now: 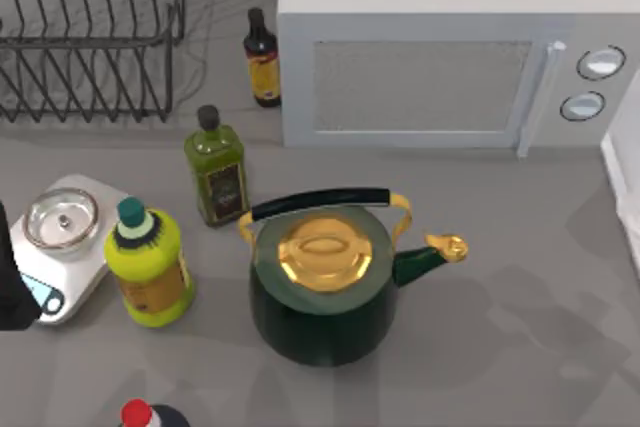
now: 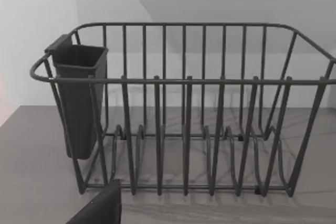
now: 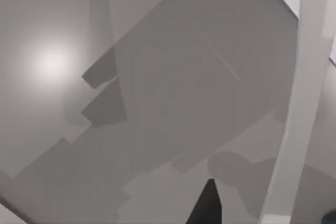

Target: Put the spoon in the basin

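Crowded left, open right – where the spoon lies cannot be told.
The kettle [image 1: 320, 292] stands near the front, with bare table [image 1: 520, 327] to its right up to a white edge [image 1: 622, 197]. The left arm [image 1: 15, 277] sits beside the scale [image 1: 65, 247]; the right gripper [image 3: 210, 205] hangs over bare table. Farther back stand the rack [image 1: 90, 37] and the microwave [image 1: 440, 57].

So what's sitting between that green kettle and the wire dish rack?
In the top view, the olive oil bottle stands on the table between the kettle and the dish rack, nearer the kettle and touching neither.
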